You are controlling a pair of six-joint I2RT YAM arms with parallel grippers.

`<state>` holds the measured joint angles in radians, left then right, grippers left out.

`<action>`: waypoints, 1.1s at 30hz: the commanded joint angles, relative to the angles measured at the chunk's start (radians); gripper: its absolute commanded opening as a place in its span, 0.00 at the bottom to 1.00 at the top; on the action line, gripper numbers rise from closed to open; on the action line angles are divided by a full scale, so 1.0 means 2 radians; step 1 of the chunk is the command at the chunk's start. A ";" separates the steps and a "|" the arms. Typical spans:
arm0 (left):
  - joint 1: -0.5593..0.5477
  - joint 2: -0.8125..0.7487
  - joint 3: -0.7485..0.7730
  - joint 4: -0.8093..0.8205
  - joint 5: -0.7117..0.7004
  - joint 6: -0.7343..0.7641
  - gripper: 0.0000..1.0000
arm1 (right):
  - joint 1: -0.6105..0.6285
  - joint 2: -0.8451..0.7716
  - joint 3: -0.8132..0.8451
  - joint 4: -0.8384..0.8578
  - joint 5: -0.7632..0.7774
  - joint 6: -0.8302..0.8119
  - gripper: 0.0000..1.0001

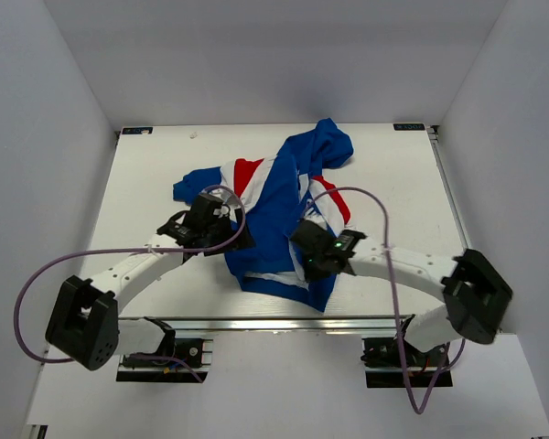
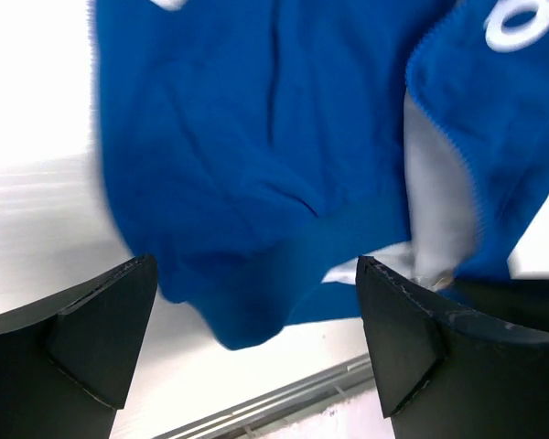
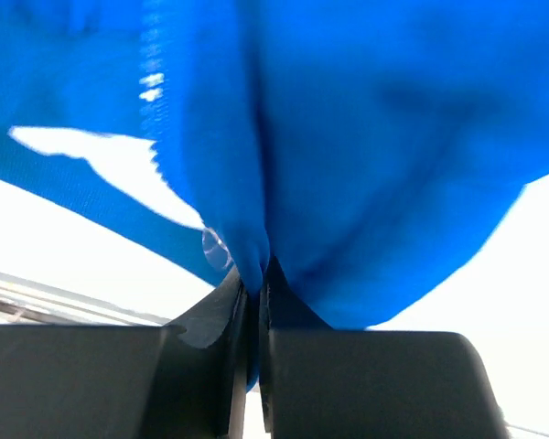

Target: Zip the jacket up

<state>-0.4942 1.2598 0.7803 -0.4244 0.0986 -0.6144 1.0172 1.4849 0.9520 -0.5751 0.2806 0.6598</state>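
The blue jacket (image 1: pixel 279 206) with red and white bands lies crumpled in the middle of the table, its hood toward the back. My left gripper (image 1: pixel 231 240) is at the jacket's left side near the hem. It is open, its black fingers (image 2: pixel 403 338) wide apart with blue fabric (image 2: pixel 256 183) hanging just beyond them and nothing between them. My right gripper (image 1: pixel 304 261) is at the jacket's lower right edge. It is shut on a fold of the blue fabric (image 3: pixel 256 261), which bunches up out of the closed jaws beside a line of zipper teeth (image 3: pixel 153 91).
The white table (image 1: pixel 146 183) ends at a metal rail (image 1: pixel 284 325) along the front edge, close below the jacket's hem. Purple cables (image 1: pixel 384 229) loop over both arms. White walls enclose the table on three sides.
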 commanded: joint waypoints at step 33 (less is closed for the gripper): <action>-0.195 0.343 0.291 -0.061 -0.042 -0.061 0.85 | -0.163 -0.403 -0.257 0.086 0.020 0.153 0.00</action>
<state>-0.8749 1.9457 1.3373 -0.5144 0.0666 -0.6888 0.6941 0.6720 0.4301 -0.4511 0.2897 0.9619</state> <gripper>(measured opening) 0.856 0.053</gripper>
